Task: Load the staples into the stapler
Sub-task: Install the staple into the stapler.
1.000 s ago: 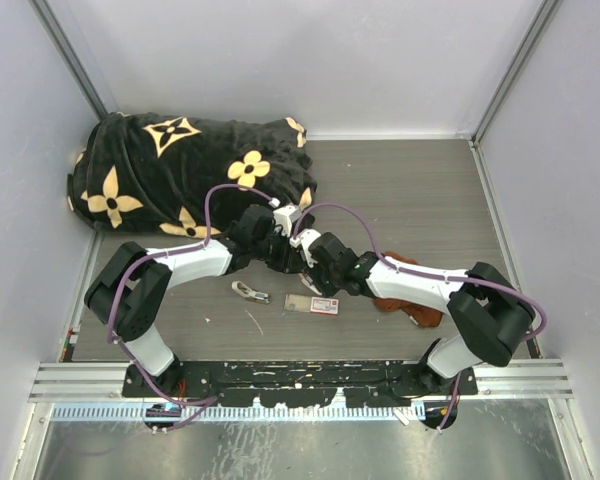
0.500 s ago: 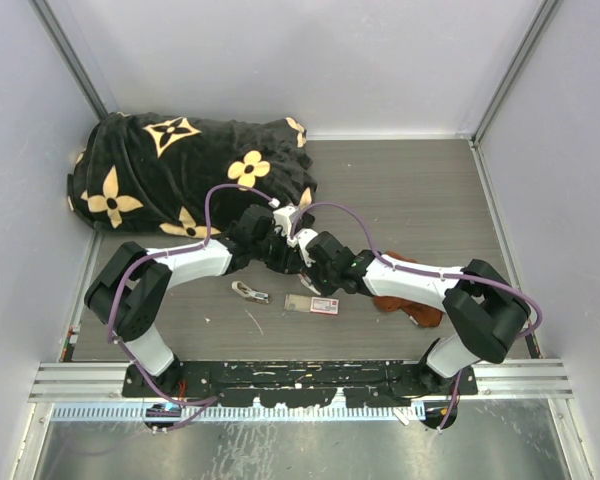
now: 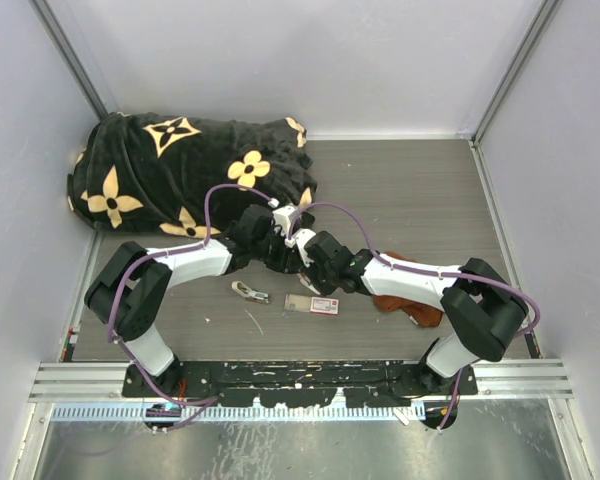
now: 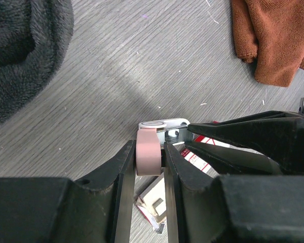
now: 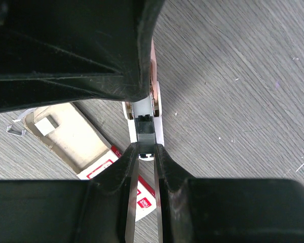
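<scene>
Left tool (image 4: 149,150) clamps the pink stapler (image 4: 162,123) above the worktop (image 4: 142,61), right tool (image 5: 144,150) pinching its grey metal end, staple box (image 5: 81,137) lying open below.

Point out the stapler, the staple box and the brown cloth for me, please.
stapler (image 4: 148,152), left wrist view, on its pink end.
staple box (image 5: 73,139), right wrist view, on its pale open tray.
brown cloth (image 4: 266,35), left wrist view, on the middle of the fabric.
</scene>
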Action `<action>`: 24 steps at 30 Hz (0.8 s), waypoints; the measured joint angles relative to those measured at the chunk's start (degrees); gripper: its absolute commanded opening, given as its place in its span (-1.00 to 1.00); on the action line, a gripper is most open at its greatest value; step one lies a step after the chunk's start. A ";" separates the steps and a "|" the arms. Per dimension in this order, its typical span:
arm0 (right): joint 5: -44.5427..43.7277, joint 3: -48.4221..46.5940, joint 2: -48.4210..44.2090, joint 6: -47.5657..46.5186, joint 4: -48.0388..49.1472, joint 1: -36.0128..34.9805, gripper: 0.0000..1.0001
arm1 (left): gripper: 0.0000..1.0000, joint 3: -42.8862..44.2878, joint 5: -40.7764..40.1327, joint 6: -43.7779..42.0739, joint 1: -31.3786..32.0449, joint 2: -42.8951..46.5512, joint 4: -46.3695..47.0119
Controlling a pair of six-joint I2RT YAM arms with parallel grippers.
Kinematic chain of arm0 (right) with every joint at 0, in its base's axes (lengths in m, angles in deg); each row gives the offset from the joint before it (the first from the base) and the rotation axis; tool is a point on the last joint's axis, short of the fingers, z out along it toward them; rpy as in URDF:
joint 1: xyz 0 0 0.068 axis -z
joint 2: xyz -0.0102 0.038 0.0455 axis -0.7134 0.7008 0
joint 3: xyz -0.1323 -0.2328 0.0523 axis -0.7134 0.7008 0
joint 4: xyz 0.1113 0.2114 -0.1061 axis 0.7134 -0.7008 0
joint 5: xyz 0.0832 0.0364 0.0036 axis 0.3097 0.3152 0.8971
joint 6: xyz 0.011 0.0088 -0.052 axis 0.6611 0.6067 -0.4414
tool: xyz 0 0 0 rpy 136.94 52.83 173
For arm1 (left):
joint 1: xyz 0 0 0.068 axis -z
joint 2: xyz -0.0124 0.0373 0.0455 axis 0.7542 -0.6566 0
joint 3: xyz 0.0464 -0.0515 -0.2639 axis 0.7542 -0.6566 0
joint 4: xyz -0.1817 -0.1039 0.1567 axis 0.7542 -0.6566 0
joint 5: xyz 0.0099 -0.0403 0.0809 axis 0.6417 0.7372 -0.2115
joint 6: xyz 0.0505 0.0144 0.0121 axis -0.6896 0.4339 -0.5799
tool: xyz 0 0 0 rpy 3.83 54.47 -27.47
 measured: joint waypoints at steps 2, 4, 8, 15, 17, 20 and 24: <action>0.02 -0.04 0.02 -0.28 -0.09 0.00 -0.78 | -0.45 0.00 -0.04 0.00 0.00 -0.02 0.00; 0.02 -0.11 0.02 -0.50 -0.15 0.00 -0.78 | -0.46 0.02 -0.07 -0.04 0.00 -0.02 0.00; 0.04 -0.26 0.04 -1.18 -0.48 0.00 -0.78 | -0.48 0.11 -0.07 -0.22 0.02 -0.02 -0.22; 0.48 -0.79 0.61 -1.84 -0.81 0.00 -0.78 | -0.47 0.44 -0.24 -0.42 -0.09 -0.20 -0.94; 0.61 -0.94 0.76 -1.90 -0.81 0.02 -0.78 | -0.48 0.52 -0.24 -0.39 -0.20 -0.22 -1.16; 0.63 -0.96 0.79 -1.92 -0.79 0.02 -0.77 | -0.48 0.61 -0.24 -0.44 -0.24 -0.22 -1.27; 0.61 -0.96 0.79 -1.92 -0.72 0.07 -0.71 | -0.48 0.63 -0.26 -0.48 -0.24 -0.22 -1.31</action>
